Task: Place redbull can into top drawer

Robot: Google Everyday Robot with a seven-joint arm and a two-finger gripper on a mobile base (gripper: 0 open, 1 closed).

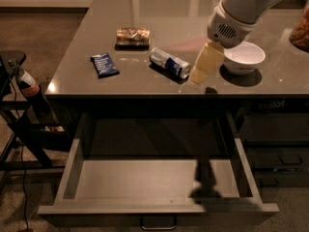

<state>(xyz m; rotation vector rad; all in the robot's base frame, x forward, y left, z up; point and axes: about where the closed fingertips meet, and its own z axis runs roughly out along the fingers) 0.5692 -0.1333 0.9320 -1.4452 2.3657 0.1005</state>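
Note:
The redbull can (169,62) lies on its side on the grey tabletop, near the front edge, slanting down to the right. My gripper (199,76) hangs from the white arm at the upper right, just right of the can's near end and close to it. Its cream fingers (207,62) point down and to the left. The top drawer (159,208) is pulled wide open below the table front, and its inside is bare.
A dark-blue snack wrapper (104,65) and a brown snack bar (132,36) lie left of the can. A white bowl (244,57) stands right of the gripper. A jar (301,30) is at the right edge. Darker small drawers (277,158) sit at right, a black stand (19,105) at left.

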